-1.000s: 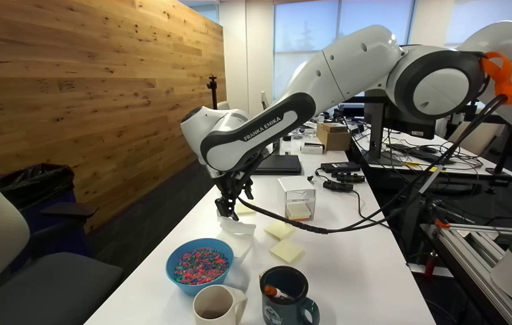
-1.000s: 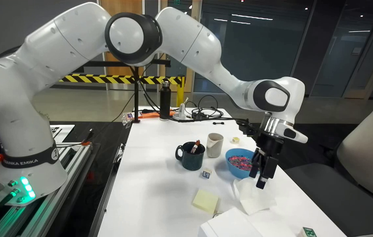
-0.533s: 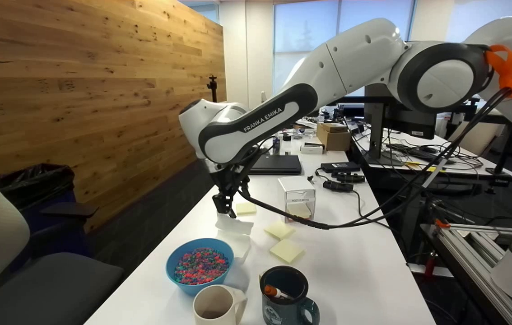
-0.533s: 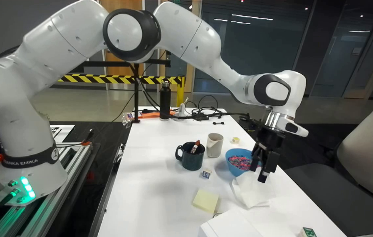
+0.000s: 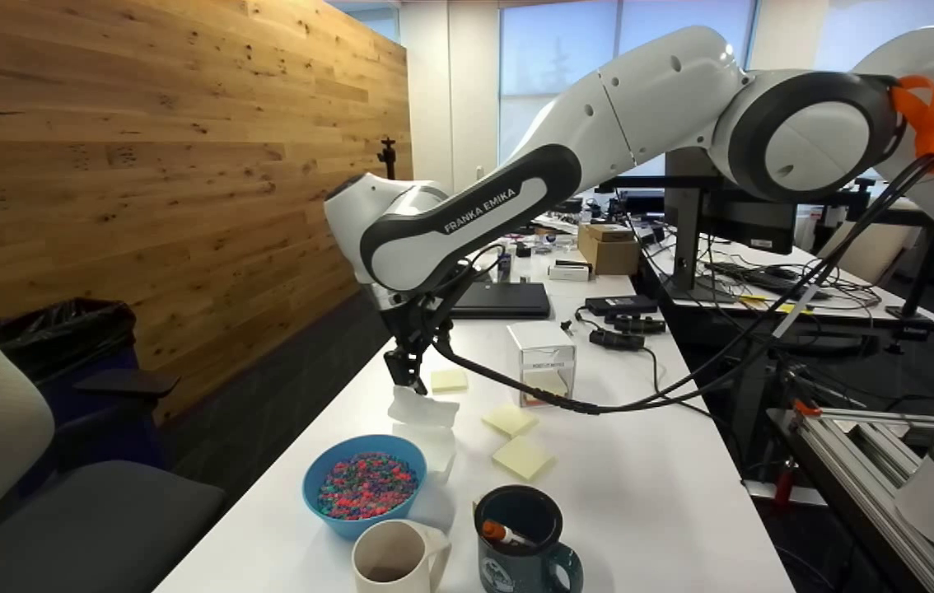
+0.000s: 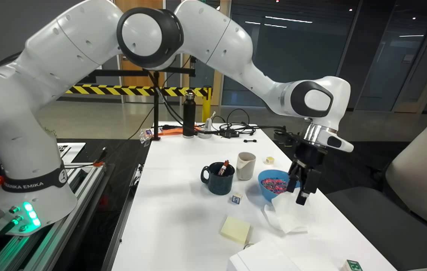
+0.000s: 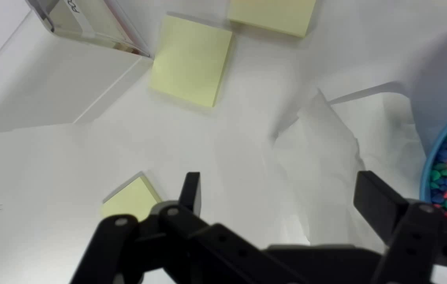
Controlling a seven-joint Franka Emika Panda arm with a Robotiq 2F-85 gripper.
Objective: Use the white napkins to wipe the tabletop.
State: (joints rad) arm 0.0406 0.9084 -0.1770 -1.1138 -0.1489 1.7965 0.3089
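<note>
White napkin point(image 7: 318, 159) (upper layer, anyway): long axis roughly across the tabletop point(image 5: 656, 502).

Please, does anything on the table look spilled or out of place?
I see no spill. A marker leans inside the dark mug, not its usual place; the white napkins near the blue bowl look rumpled, not flat.

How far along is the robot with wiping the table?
Looks not yet started: the black two-fingered gripper is close to the thin white napkin paper; whether any wiping happened doesn't show. In hand: nothing; the gripper stands wide open in the wrist view. Left, probably: gripping the paper, then wiping the long white tabletop.
</note>
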